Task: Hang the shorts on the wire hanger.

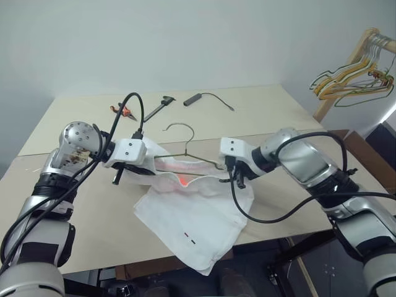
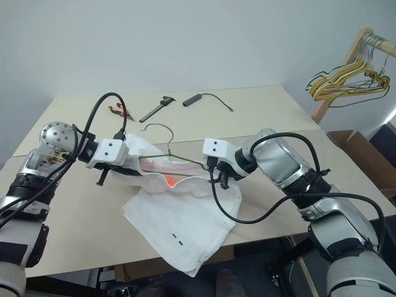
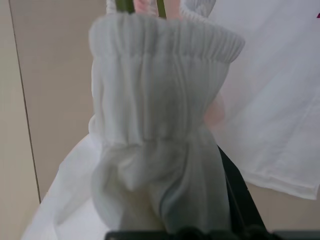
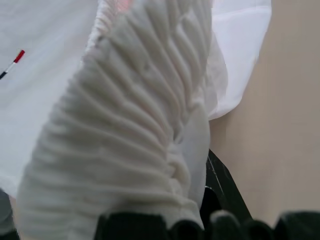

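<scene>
The white shorts [image 1: 192, 232] lie spread on the table, with the waist end lifted between my two grippers and a pink-red glow at the waist. The wire hanger [image 1: 187, 147] lies behind the waist. Its hook points toward the far side, and its lower wire runs into the waist opening. My left gripper [image 1: 145, 170] is shut on the left end of the elastic waistband [image 3: 160, 90]. My right gripper [image 1: 232, 176] is shut on the right end of that waistband [image 4: 135, 125]. Bunched cloth hides most of the fingers, with one black finger [image 3: 240, 195] showing beside it.
Orange-handled pliers [image 1: 120, 111], a black tool [image 1: 158, 105] and a black stick with a cable [image 1: 193, 98] lie at the back of the table [image 1: 74, 210]. A wooden rack with bunched hangers [image 1: 359, 77] stands at the far right. The shorts' hem overhangs the table's near edge.
</scene>
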